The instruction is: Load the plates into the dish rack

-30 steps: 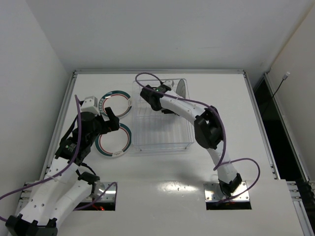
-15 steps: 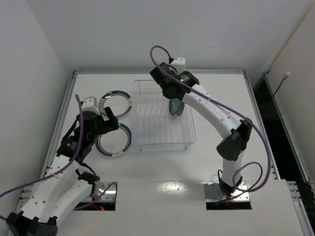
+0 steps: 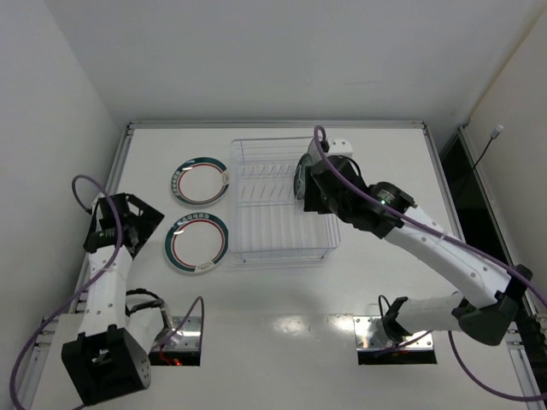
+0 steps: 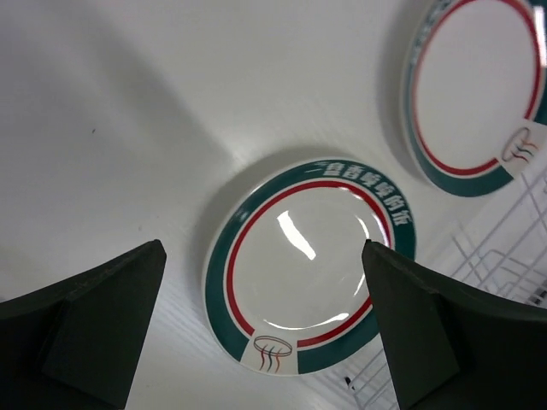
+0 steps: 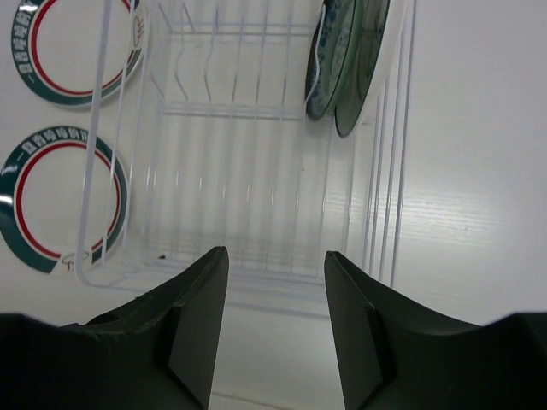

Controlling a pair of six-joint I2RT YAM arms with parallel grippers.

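Two white plates with green rims and red rings lie flat on the table left of the dish rack (image 3: pixel 282 205), one farther (image 3: pixel 200 180) and one nearer (image 3: pixel 198 243). In the rack's far right corner a teal patterned plate (image 5: pixel 327 60) and a green-rimmed plate (image 5: pixel 369 51) stand on edge. My right gripper (image 5: pixel 276 252) is open and empty, hovering above the rack (image 5: pixel 248 109), back from those upright plates. My left gripper (image 4: pixel 264 245) is wide open and empty to the left of the nearer flat plate (image 4: pixel 308 265), with the farther plate (image 4: pixel 479 85) beyond.
Raised metal rails border the white table (image 3: pixel 385 256) on the far, left and right sides. Two cut-outs at the near edge hold the arm bases. The rack's wires (image 4: pixel 504 248) run right beside the nearer flat plate. Purple cables loop off both arms.
The right gripper brought the teal plate into the rack, let go of it and drew back. The left arm pulled back to the left, away from the flat plates.
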